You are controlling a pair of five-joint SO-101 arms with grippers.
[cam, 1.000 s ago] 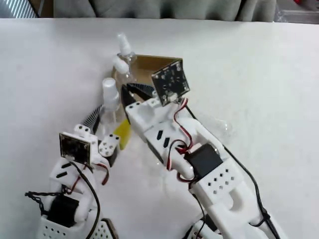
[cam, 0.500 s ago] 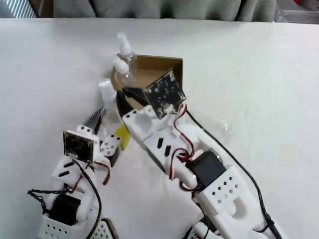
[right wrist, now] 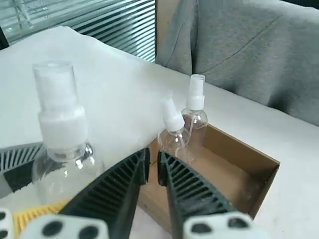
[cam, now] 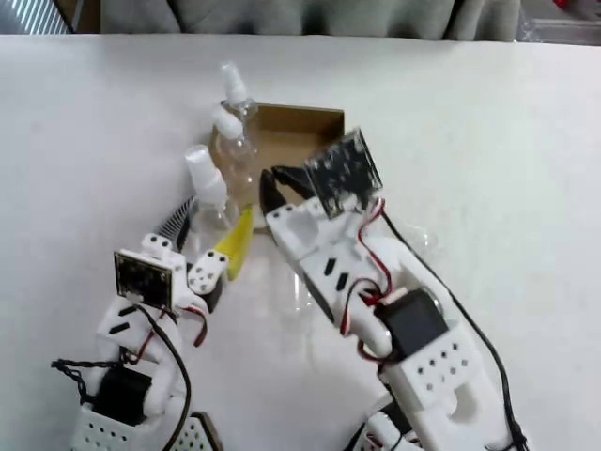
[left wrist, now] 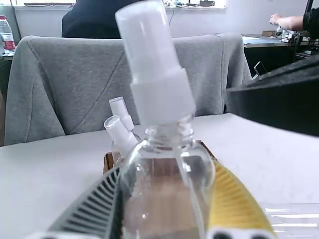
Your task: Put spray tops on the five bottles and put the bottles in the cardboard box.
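Left pincer [cam: 214, 225] grasps 1 clear, white-topped spray bottle [left wrist: 167, 181] between its fingers. Right pincer [right wrist: 152, 167], open and empty, hangs just beside it.

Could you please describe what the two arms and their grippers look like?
Both arms are white with black motors, small holes and a square camera board at the wrist. The left arm trails a black cable; the left gripper has a grey ribbed finger and a yellow one. The right arm carries red and white wires plus a black cable; the right gripper has black ribbed fingers.
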